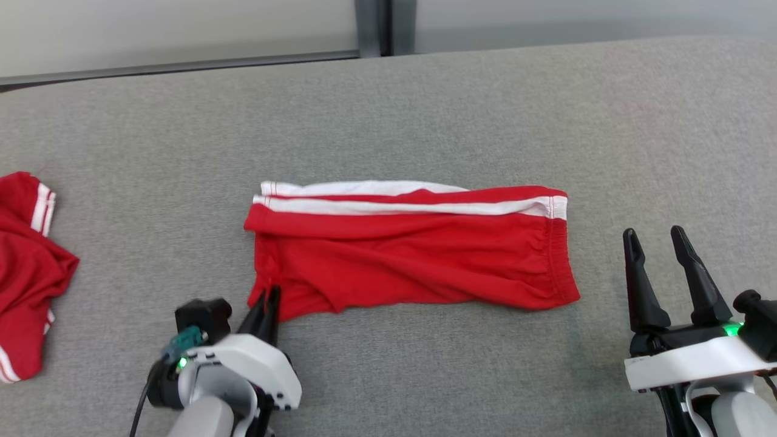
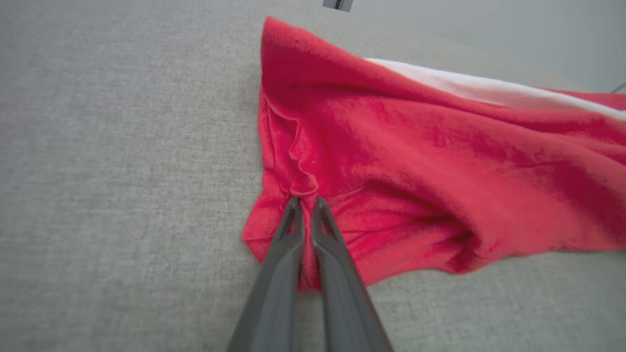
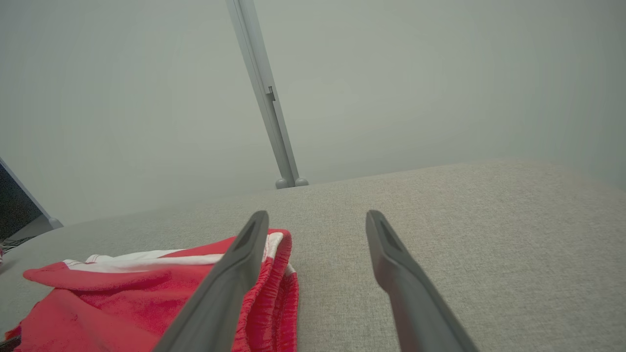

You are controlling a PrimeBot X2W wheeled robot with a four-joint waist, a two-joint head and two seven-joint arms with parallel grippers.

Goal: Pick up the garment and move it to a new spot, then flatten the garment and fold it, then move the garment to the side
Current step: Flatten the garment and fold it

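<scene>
**Head view.** The red shorts lie lengthwise near the middle of the grey tabletop. Their white stripe runs along the far edge and the elastic waistband is at the robot's right end. The left tool is pinched shut on the near left corner of the leg. The right tool stands wide open and empty, beside the waistband end but apart from it. A second red garment lies at the left edge, well apart. If the left arm lifts alone, the shorts would likely hang from one corner and bunch up. A long drag to the left could also bring them onto the other garment.

**Left wrist view.** The left tool clamps a small pucker of the red shorts right at its fingertips. So little cloth is caught that it may slip out under the garment's weight. I cannot tell whether both layers are held. If only the top one is, the shorts may peel open as they rise.

**Right wrist view.** The right tool is spread with only bare tabletop between its fingers. The waistband end of the red shorts sits off to one side, partly behind one finger. If it closes here it would probably catch nothing, and if it dips too steeply toward the hem its tips could dig into the tabletop cover.
</scene>
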